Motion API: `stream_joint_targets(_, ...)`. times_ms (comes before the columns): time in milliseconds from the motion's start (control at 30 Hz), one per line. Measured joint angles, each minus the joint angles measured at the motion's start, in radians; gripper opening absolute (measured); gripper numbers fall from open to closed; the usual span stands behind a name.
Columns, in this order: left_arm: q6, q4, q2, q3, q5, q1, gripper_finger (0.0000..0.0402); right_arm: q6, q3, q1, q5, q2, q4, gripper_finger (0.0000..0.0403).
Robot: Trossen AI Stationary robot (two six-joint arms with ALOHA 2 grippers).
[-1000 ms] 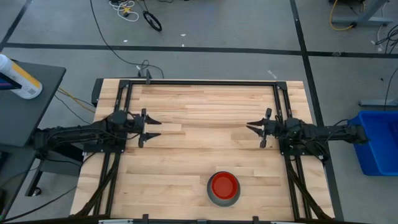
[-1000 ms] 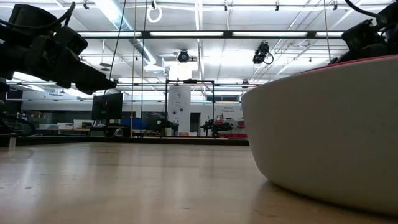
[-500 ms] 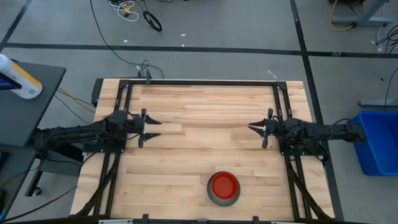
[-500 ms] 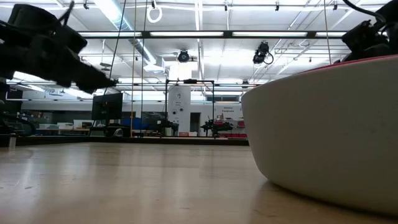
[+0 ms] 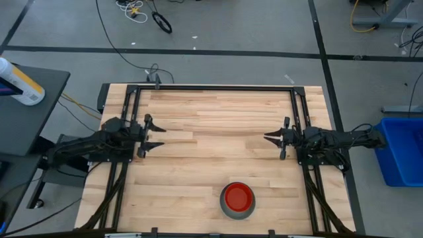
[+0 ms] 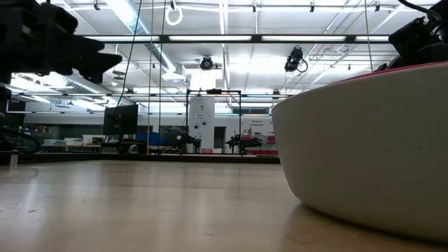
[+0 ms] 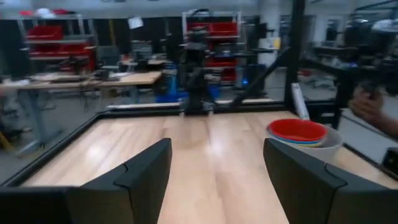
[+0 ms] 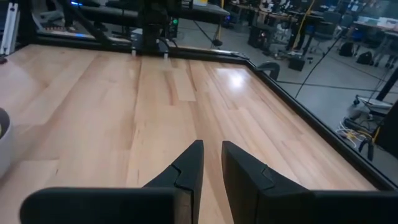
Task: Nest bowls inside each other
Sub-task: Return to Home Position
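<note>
Left claw [image 5: 152, 135] has drawn back toward its own side rail since a second ago. It is spread wide and holds nothing. Right claw [image 5: 268, 137] is still open only a thin slit and is empty. The nested bowls [image 5: 238, 200] are unmoved, red bowl [image 7: 297, 130] on top and pale grey bowl [image 6: 371, 161] outermost. They stand off to one side of both claws, nearer the right claw and close to a table [image 5: 218, 112] edge. Bare board lies between the claws.
</note>
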Motion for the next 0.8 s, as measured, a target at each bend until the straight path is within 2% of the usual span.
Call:
stream_joint_targets(133,-0.046,-0.010,0.003,-0.006,-0.156,-0.003,0.0261,0.011,0.000,0.013,0.016,0.000,0.001,0.0066)
stream_joint_targets(267,-0.040,-0.003,0.001,-0.006,-0.168,-0.029,0.0261,0.012,0.000,0.019,0.024,0.000,0.002,0.0065)
stream_joint_targets(367,-0.027,0.000,0.001,-0.006,-0.220,-0.067,0.0261,0.012,0.000,0.019,0.024,0.000,0.002,0.0066)
stream_joint_targets(800,-0.042,-0.030,0.001,-0.006,-0.351,-0.288,0.0261,0.020,0.000,0.019,0.024,0.000,0.002,0.0065)
